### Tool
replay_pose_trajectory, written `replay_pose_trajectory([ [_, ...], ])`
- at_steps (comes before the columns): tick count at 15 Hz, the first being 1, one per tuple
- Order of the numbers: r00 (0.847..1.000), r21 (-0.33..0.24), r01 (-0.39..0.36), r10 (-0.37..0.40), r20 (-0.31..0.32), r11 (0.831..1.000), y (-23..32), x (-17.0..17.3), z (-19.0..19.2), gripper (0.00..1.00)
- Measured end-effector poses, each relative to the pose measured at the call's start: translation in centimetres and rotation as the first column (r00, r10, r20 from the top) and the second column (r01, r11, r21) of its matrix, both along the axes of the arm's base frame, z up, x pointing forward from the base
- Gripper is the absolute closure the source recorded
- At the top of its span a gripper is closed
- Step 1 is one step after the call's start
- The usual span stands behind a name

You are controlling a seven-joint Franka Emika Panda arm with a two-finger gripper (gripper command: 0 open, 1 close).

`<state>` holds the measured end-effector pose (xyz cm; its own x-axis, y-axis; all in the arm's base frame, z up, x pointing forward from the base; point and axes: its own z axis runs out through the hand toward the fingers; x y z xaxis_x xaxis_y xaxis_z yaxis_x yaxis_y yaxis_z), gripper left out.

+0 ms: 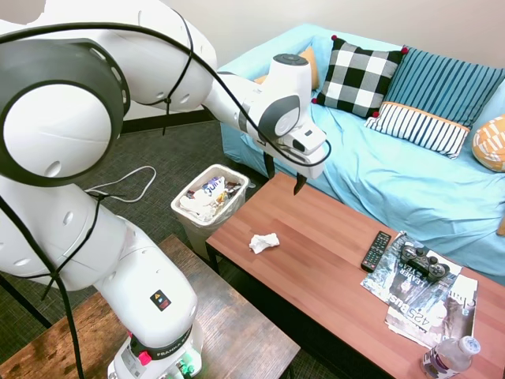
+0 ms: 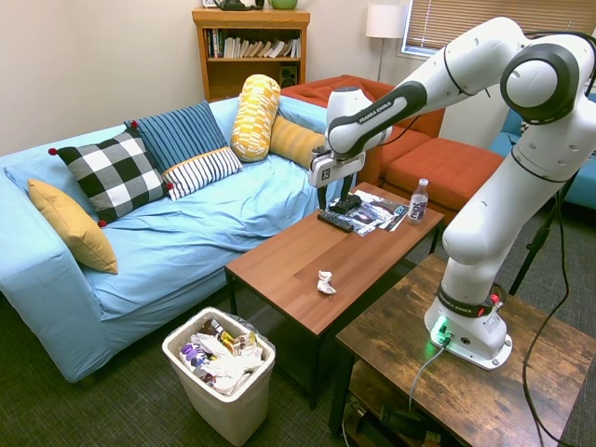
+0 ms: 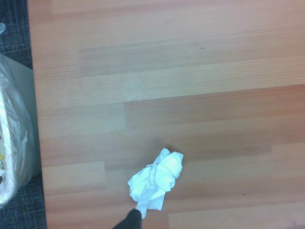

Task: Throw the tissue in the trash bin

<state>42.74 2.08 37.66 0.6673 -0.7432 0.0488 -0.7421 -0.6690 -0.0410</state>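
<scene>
Gripper (image 1: 284, 178) hangs in the air above the coffee table (image 1: 331, 276), fingers apart and empty, pointing straight down high above the tissue.

Going left to right in the first exterior view: the trash bin (image 1: 207, 200) stands on the carpet just beside the table's left end, its white liner folded over the rim and already holding a heap of rubbish. Next comes the tissue (image 1: 264, 242), a small crumpled white wad lying loose on the wood near that left end, almost directly below the gripper. Further right lie a black remote (image 1: 375, 251), then a game controller (image 1: 424, 260) resting on some magazines (image 1: 418, 296), and a water bottle (image 1: 450, 357) at the right end. A blue sofa (image 1: 394, 174) runs along the far side.

The wrist view shows the tissue (image 3: 156, 182) on bare wood, with the bin's liner (image 3: 14, 143) at one edge.

The task looks to be at the approach step: nothing is grasped yet. The next move calls for a small adjustment so the fingers will straddle the wad, descending almost straight down to the tabletop and closing gently, since the paper is soft and may slip or flatten.
</scene>
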Motion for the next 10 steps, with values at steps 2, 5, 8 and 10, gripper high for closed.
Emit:
replay_pose_trajectory([
  [2,1.0,0.0,0.001,-0.001,-0.011,1.0,0.0,0.0,-0.2,0.0],
  [5,0.998,0.002,0.009,-0.009,-0.056,1.0,0.0,0.2,-2.2,0.0],
  [8,0.992,0.017,0.041,-0.038,-0.121,0.999,0.1,0.6,-6.2,0.0],
  [10,0.985,0.035,0.07,-0.063,-0.158,0.997,0.6,0.8,-9.6,0.0],
])
